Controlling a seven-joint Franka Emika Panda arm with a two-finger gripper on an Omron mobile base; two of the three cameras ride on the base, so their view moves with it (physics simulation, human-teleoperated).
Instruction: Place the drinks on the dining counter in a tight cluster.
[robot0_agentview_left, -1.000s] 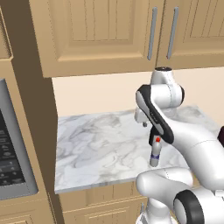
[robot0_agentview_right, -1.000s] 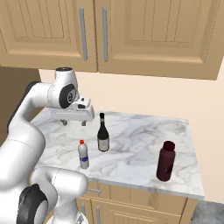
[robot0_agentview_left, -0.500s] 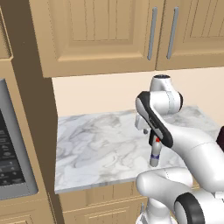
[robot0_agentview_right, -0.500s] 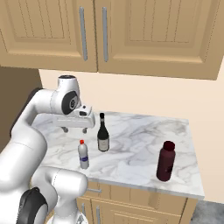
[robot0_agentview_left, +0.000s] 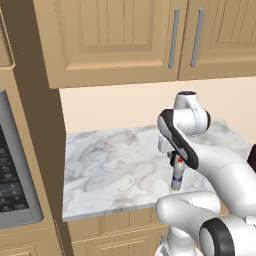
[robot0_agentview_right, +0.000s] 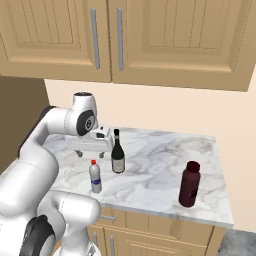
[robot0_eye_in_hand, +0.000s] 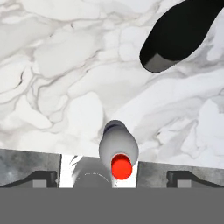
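Left base view: the small clear bottle (robot0_agentview_left: 176, 175), with its red cap and blue label, stands upright near the front edge of the short marble counter (robot0_agentview_left: 110, 165), close against the arm's forearm. It looks light, stiff and smooth-walled, so I judge it will slip or tip easily; the straight body under the cap seems the best place to take it.

Right base view: this side adds the other two drinks. The wine bottle (robot0_agentview_right: 118, 152) stands just right of the gripper (robot0_agentview_right: 90, 151), and the maroon bottle (robot0_agentview_right: 189, 184) sits well apart, at the near right of the counter. The small clear bottle (robot0_agentview_right: 95, 176) is nearer than the gripper, whose jaws are spread wide and hold nothing. The wine bottle looks tall and top-heavy, likely glass, best held low on the body; the stout maroon one appears steadier.

Hand view: looking straight down, the red cap (robot0_eye_in_hand: 121, 166) sits low in the picture between the two spread fingertips, the gripper (robot0_eye_in_hand: 113, 178) above it. The wine bottle (robot0_eye_in_hand: 179, 35) is a dark shape at the upper right.
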